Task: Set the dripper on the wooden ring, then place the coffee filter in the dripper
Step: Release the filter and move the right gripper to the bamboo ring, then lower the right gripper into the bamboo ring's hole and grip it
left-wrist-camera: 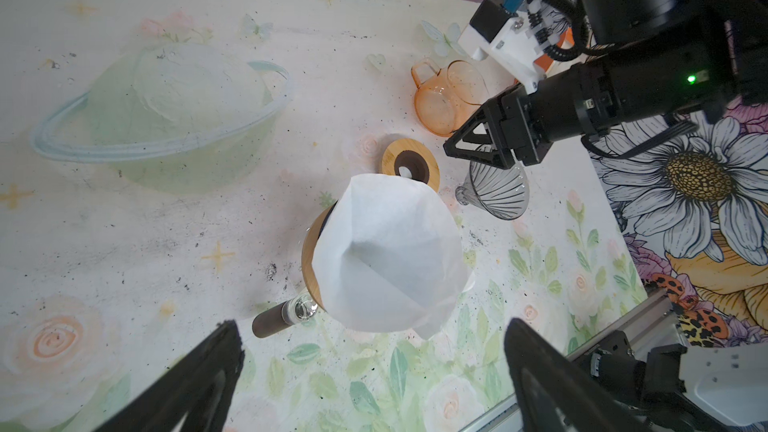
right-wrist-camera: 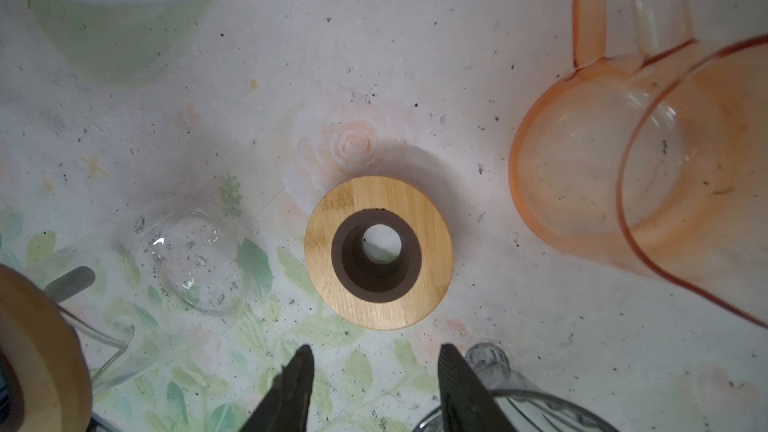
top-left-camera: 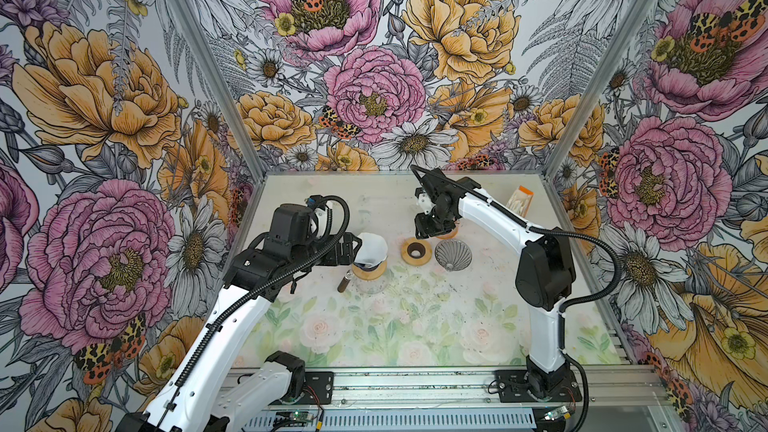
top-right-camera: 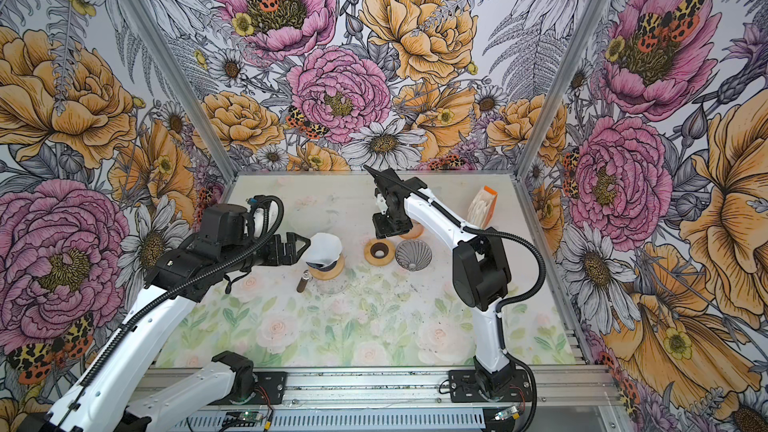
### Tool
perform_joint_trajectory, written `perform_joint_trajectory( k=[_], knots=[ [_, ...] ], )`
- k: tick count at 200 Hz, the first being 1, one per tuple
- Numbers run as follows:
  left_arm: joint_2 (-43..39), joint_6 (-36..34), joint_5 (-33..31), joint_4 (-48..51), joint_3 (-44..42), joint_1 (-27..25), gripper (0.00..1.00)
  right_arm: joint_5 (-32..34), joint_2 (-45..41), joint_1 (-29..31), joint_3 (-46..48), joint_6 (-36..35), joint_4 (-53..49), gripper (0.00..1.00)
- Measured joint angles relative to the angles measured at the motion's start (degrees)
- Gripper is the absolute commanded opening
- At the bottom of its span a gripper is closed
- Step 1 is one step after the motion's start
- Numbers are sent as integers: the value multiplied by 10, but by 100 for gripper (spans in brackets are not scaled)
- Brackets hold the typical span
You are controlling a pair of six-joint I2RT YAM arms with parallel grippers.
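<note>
The white coffee filter [left-wrist-camera: 390, 259] sat open in the wooden-collared dripper [left-wrist-camera: 311, 259], which stood on a glass carafe [top-left-camera: 368, 284]. The left claw [top-left-camera: 356, 250] was spread wide just beside the filter and held nothing. The right claw [right-wrist-camera: 374, 357] was about half spread and empty, above a loose wooden ring [right-wrist-camera: 432, 251] on the tabletop [top-left-camera: 395, 326]. A ribbed glass cone [top-left-camera: 453, 254] lay beside that ring.

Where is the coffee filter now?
In both top views the coffee filter sits left of centre on the wood-collared carafe, beside the open left gripper.
</note>
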State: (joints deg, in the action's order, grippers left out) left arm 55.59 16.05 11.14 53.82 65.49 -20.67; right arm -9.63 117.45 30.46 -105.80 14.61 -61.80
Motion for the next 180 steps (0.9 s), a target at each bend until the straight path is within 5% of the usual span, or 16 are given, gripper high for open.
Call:
perform_joint_trajectory(
  k=[180],
  knots=[
    [0,0,-8,0,-7,0,99,29,126,-9,-55,-19,0,52]
  ],
)
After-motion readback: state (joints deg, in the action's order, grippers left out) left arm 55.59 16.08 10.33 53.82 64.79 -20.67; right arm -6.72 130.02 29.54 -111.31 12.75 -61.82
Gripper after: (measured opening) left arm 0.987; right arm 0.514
